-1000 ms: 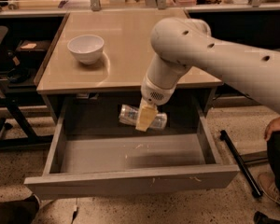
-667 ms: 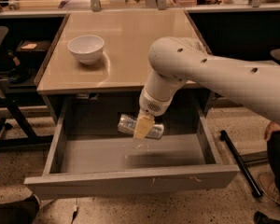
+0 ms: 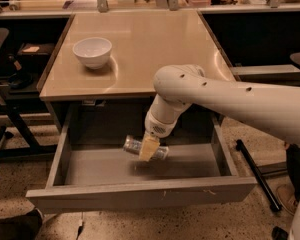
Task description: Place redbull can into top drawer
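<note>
Lower than a second ago, the gripper (image 3: pixel 148 149) now hangs inside the open top drawer (image 3: pixel 140 193), behind its front panel. It is clamped across the redbull can (image 3: pixel 133 145), which lies sideways just above the drawer floor. The placing step looks nearly done; what remains is probably a short descent and a release. Beyond, a white bowl (image 3: pixel 92 51) sits on the desk (image 3: pixel 155 44).
</note>
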You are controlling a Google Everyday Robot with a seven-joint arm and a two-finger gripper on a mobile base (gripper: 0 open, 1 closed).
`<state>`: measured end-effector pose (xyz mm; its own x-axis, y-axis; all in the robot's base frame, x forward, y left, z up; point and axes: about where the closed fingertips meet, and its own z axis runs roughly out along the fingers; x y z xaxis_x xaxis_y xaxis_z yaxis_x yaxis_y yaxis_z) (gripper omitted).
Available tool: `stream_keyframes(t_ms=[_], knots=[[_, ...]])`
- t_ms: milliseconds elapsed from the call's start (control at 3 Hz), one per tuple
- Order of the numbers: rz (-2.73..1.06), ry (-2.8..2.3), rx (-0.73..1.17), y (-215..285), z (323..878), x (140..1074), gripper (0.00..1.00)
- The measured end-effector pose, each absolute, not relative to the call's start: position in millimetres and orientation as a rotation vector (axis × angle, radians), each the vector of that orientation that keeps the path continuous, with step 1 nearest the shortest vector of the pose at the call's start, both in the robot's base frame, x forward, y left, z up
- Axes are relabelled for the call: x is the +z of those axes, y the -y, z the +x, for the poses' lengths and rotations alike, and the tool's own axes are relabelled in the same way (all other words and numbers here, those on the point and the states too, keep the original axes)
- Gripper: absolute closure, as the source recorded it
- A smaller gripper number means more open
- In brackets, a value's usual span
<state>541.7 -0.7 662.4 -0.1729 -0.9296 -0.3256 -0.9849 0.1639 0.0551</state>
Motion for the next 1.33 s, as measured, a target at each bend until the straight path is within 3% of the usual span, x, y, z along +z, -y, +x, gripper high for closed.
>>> stream_keyframes(t_ms=[667, 1333], knots=[[-1.866, -2.242, 0.352, -3.1, 548.4, 622.3, 1.0], [-1.866, -2.242, 0.352, -3.1, 548.5, 622.0, 0.59]])
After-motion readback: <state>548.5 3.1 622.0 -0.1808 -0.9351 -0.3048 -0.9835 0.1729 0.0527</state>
